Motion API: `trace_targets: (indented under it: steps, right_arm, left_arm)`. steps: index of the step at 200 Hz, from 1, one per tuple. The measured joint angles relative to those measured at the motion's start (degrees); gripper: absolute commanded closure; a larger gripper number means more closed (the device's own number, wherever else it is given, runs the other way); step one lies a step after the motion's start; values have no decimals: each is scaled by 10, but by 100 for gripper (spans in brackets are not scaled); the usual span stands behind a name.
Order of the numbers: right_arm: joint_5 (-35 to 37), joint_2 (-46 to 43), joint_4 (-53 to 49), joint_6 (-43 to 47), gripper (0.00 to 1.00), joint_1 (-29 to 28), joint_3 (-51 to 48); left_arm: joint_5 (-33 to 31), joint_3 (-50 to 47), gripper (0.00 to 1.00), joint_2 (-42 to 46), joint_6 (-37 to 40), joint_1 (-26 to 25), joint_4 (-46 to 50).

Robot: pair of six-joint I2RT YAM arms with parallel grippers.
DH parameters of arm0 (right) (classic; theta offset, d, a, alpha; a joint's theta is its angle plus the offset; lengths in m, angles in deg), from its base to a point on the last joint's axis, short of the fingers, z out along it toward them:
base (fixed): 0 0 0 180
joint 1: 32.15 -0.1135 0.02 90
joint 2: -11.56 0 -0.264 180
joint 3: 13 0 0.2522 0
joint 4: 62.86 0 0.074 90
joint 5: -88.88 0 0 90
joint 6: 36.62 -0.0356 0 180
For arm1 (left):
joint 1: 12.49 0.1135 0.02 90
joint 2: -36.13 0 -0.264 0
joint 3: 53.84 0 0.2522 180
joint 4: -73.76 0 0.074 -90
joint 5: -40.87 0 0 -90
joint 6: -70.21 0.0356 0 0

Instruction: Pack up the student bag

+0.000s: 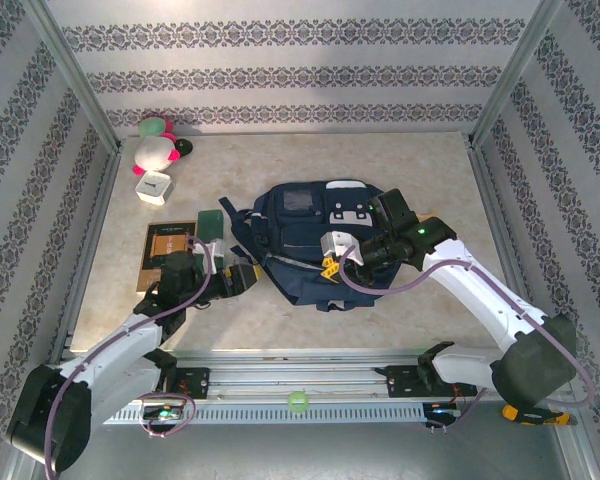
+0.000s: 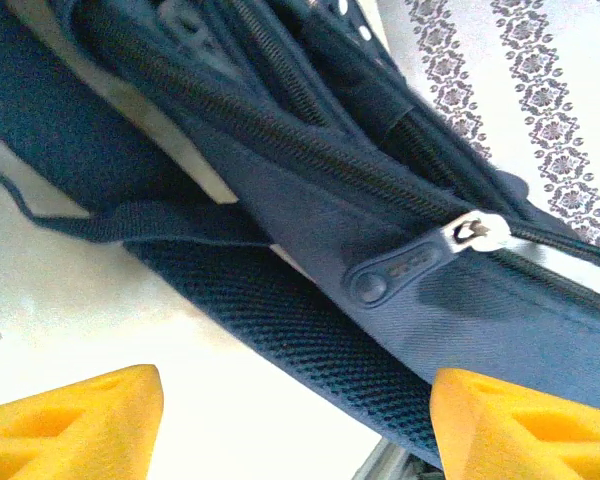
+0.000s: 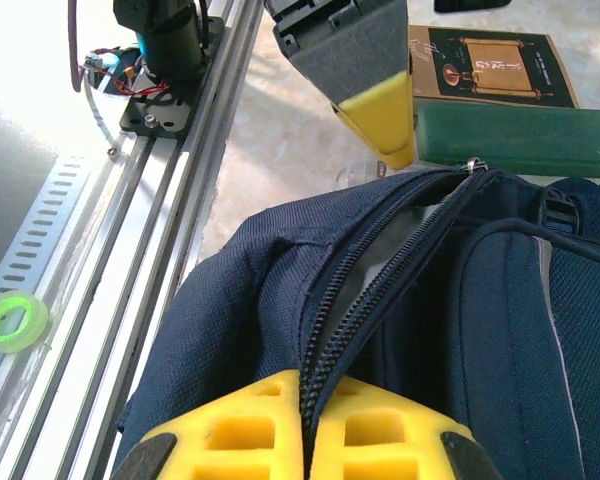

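Right wrist view: found right gripper pinched shut on bag's zip; found left gripper open near bag's pull. Risked jammed teeth, dragged bag, from pulling askew.

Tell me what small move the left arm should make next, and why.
Probably back the left gripper away from the zipper pull and swing toward the green case. Its jaws stand open and empty, the zipper of the student bag already gapes up to that pull, and the right gripper is pinching the opening's edge.
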Motion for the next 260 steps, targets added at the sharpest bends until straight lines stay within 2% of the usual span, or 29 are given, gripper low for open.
trace_targets:
  steps: [94,137,170,210,238,260]
  right_arm:
    - [0,0,-2,-5,100,0,1]
    - [0,0,-2,-7,100,0,2]
    - [0,0,-1,-7,100,0,2]
    - [1,0,-1,-7,100,0,2]
    - [1,0,-2,-7,100,0,2]
    - [3,-5,-10,-5,100,0,2]
  left_arm:
    - [32,2,32,-146,-91,-17,-226]
    - [35,10,63,-164,-109,-23,-262]
    - [34,14,83,-154,-110,-24,-262]
    - [27,15,100,-103,-92,-24,-229]
    - [-11,24,100,-52,-44,-24,-137]
    - [-71,41,100,-10,11,-26,-36]
